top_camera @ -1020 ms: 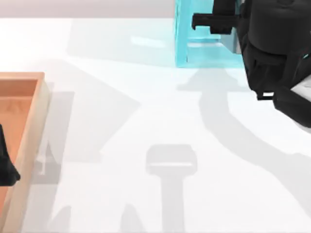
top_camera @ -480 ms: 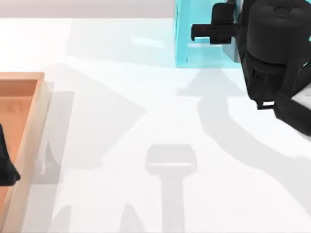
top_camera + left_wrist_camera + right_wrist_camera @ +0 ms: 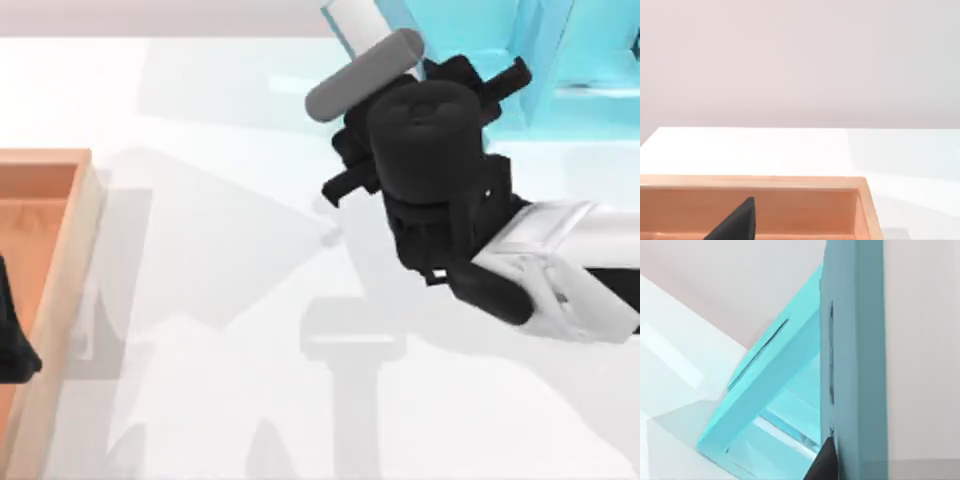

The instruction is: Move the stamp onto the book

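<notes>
The stamp and the book are out of view. My right gripper (image 3: 490, 85) is at the back of the table, right of centre. It points at the light-blue shelf unit (image 3: 580, 60), and its black wrist (image 3: 430, 170) hangs over the white table. The right wrist view has the shelf unit (image 3: 852, 340) very close, with a dark bit of the gripper (image 3: 822, 462) against its frame. My left gripper (image 3: 12, 340) is parked over the wooden tray (image 3: 85, 230) at the left edge, and shows as a black wedge (image 3: 737, 225) in the left wrist view.
The wooden tray (image 3: 860, 200) has raised walls along the table's left side. A grey cylinder with a white end (image 3: 365, 72) is at my right gripper. The right arm's white link (image 3: 560, 260) reaches in from the right. White table (image 3: 200, 300) lies between tray and arm.
My right arm has swung left and toward the table's middle, its wrist now in front of the shelf. The grey cylinder has come into view. The shelf is unchanged. The left arm is unchanged.
</notes>
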